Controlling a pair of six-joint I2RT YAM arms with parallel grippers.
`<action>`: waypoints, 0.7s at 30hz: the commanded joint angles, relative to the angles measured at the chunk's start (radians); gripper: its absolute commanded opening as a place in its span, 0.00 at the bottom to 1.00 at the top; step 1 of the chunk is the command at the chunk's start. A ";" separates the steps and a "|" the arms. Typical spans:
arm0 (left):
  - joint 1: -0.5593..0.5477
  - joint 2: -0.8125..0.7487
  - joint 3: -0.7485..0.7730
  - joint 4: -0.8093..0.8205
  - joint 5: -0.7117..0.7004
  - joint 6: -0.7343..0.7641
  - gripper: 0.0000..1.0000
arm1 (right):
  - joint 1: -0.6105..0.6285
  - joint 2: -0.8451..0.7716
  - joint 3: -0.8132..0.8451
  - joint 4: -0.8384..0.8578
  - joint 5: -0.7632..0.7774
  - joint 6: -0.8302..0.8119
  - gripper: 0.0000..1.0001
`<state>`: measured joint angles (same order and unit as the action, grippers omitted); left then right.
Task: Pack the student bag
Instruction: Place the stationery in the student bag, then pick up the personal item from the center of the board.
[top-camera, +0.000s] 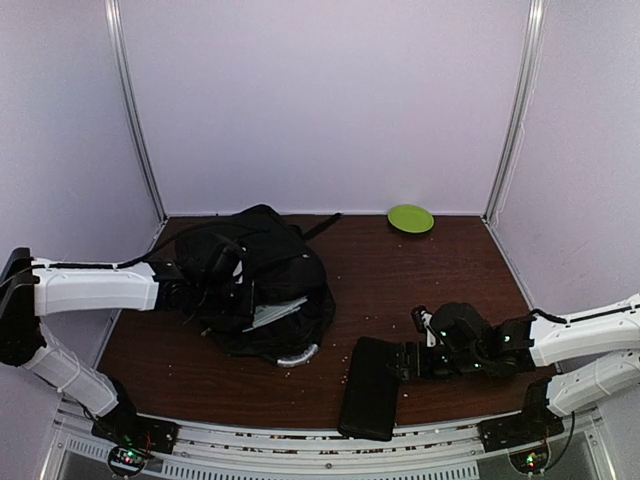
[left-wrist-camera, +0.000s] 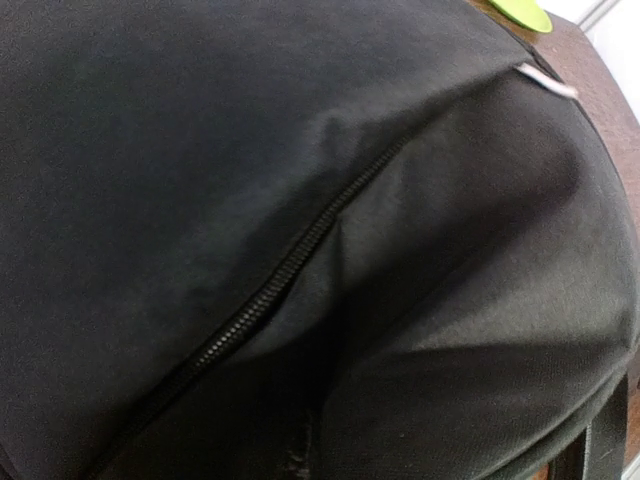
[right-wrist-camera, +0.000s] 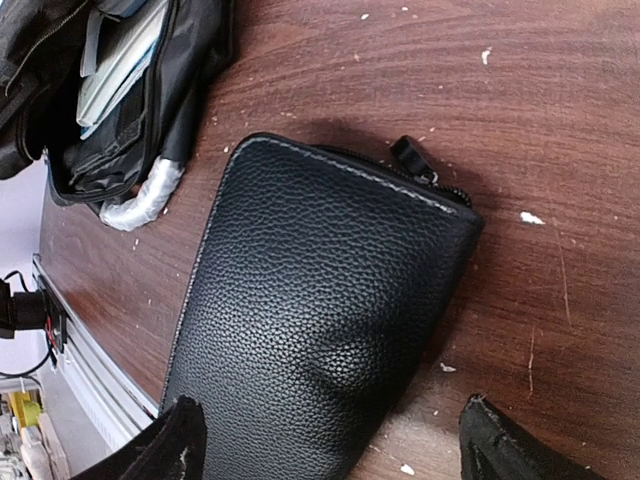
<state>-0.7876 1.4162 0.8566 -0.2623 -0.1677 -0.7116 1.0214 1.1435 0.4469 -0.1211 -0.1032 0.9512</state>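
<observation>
The student bag (top-camera: 270, 285) is a crumpled black heap at the left of the table, its mouth open toward the right with pale papers (right-wrist-camera: 118, 62) showing inside. My left gripper (top-camera: 226, 272) is pressed into the top of the bag. Its fingers are hidden in the left wrist view, where black fabric and a zipper (left-wrist-camera: 290, 265) bunch toward the bottom edge; it is shut on the cloth. A slim black leather case (right-wrist-camera: 320, 320) lies flat at the front centre. My right gripper (right-wrist-camera: 340, 450) is open at the right edge of the case's far end, one fingertip on each side, not touching it.
A green plate (top-camera: 411, 218) sits at the back right by the wall. A silvery padded handle (right-wrist-camera: 142, 200) curls out below the bag's mouth. White crumbs dot the brown table (top-camera: 420, 280). The case (top-camera: 368, 388) reaches the table's front edge.
</observation>
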 joint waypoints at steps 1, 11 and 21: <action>-0.022 0.039 0.048 0.087 0.049 0.009 0.09 | 0.011 -0.027 -0.018 -0.019 0.060 0.077 0.88; -0.229 -0.207 -0.014 -0.095 -0.091 -0.026 0.98 | 0.016 -0.088 -0.046 -0.051 0.085 0.098 0.88; -0.482 0.105 0.076 0.128 0.094 -0.116 0.81 | 0.033 -0.063 -0.118 0.075 0.037 0.161 0.87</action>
<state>-1.2560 1.3708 0.8715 -0.2657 -0.1844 -0.8074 1.0435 1.0672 0.3527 -0.1249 -0.0559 1.0782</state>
